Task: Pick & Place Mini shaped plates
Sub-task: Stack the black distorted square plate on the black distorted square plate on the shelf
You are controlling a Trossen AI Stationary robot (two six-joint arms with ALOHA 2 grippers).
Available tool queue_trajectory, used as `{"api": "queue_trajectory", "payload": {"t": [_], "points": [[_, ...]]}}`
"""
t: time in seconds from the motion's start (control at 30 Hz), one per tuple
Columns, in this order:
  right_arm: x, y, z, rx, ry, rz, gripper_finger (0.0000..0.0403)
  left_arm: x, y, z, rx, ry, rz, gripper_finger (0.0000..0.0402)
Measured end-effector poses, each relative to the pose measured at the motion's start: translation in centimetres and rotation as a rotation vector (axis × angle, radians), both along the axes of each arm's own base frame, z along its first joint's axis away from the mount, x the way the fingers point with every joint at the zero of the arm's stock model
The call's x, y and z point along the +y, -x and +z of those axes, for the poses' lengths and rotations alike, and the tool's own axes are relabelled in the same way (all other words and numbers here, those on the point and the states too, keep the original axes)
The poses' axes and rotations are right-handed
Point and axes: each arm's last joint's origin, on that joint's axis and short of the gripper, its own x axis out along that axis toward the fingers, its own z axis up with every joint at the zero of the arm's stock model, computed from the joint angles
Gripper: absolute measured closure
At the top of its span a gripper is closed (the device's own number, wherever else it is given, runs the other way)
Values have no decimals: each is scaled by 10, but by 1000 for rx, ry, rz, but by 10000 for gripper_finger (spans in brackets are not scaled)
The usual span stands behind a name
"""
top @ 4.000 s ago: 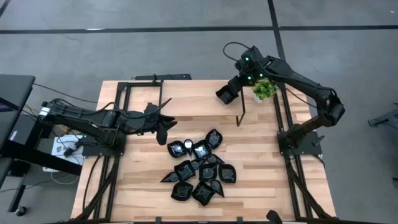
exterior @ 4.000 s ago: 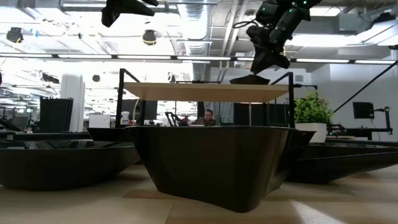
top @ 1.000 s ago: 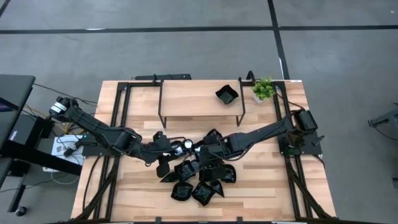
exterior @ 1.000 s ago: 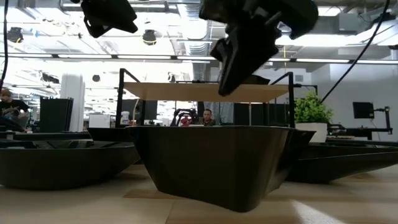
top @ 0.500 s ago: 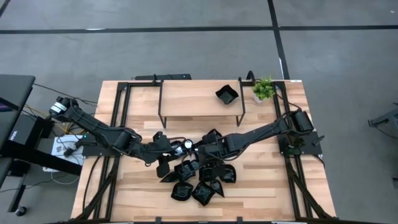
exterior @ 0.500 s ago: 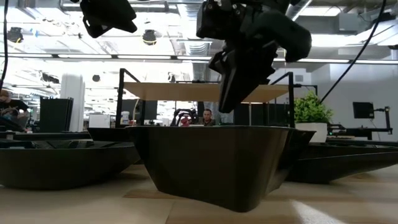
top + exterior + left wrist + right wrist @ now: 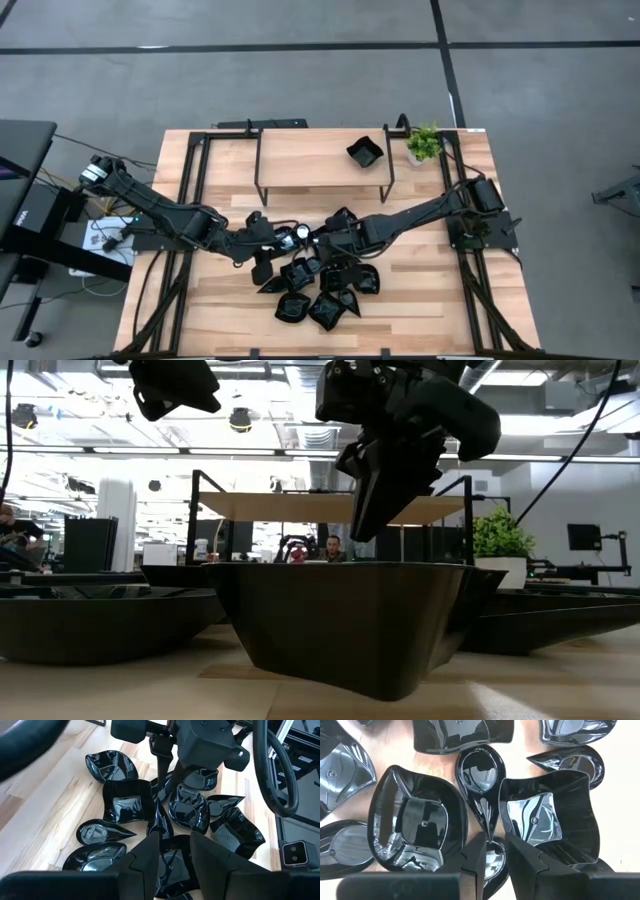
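Several glossy black mini shaped plates [image 7: 320, 275] lie in a heap mid-table, and one more [image 7: 366, 152] rests on the raised wooden shelf [image 7: 310, 160]. My right gripper [image 7: 330, 245] hangs low over the heap, pointing steeply down and open. Its fingers stand on either side of the narrow tip [image 7: 487, 827] of a teardrop plate [image 7: 479, 775], which lies between two squarish plates [image 7: 420, 827] [image 7: 545, 815]. My left gripper [image 7: 175, 852] hovers open higher up at the heap's left side, with nothing between its fingers.
The shelf's dark metal legs stand at the far middle of the table. A small green potted plant [image 7: 424, 143] sits beside the shelf's right end. Bare wood lies left and right of the heap. A large black plate [image 7: 350, 620] fills the low view's foreground.
My right gripper has moved from the shelf down to the heap and then held still. My left gripper has come down closer to the heap, and the heap's plates have stayed where they were.
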Motion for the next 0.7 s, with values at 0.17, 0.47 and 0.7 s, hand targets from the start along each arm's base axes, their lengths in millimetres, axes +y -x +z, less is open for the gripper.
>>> {"api": "queue_trajectory", "payload": {"t": [0.17, 0.47, 0.7], "points": [[0, -1, -7, 21, 6, -1, 335, 0, 0, 0, 0, 0, 0, 289], [-1, -4, -5, -16, 39, -20, 320, 0, 0, 0, 0, -1, 0, 289], [0, -4, -5, -14, 36, -19, 301, 0, 0, 0, 0, -1, 0, 289]]}}
